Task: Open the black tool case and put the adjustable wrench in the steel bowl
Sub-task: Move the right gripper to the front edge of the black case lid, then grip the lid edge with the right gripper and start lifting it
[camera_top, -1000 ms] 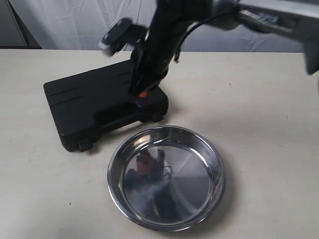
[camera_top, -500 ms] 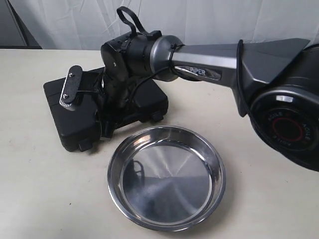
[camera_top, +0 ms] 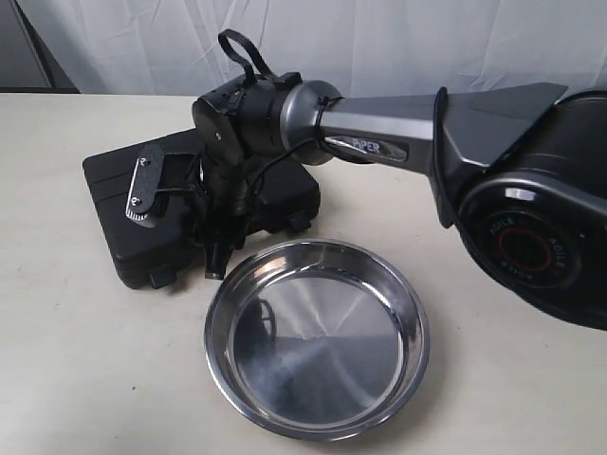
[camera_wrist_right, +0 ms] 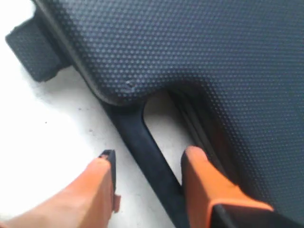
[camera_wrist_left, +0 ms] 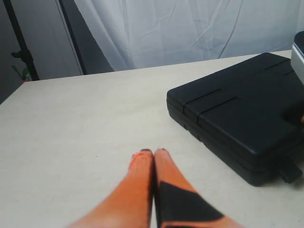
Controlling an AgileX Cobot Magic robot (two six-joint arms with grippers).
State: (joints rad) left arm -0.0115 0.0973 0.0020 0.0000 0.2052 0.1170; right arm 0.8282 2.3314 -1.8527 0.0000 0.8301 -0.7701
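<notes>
The black tool case point(camera_top: 114, 204) lies closed on the table, behind and left of the steel bowl point(camera_top: 322, 346), which holds nothing. My right gripper point(camera_top: 216, 261) reaches across to the case's front edge. In the right wrist view it point(camera_wrist_right: 149, 156) is open, with one finger on each side of the case's thin handle bar point(camera_wrist_right: 135, 130); neither pad presses on the bar. My left gripper point(camera_wrist_left: 154, 152) is shut on nothing and hovers over bare table beside the case point(camera_wrist_left: 237, 114). The adjustable wrench is hidden; no wrench shows in any view.
A small latch point(camera_top: 161, 276) sticks out of the case's front edge near the left corner, and another point(camera_top: 300, 222) near the right corner. The right arm's long grey link point(camera_top: 398, 133) spans above the case and the bowl's far rim. A white curtain hangs behind the table.
The right arm swung from over the case's right part to its front edge, then sank a little lower, so its fingers now straddle the handle. Case and bowl stayed put.
</notes>
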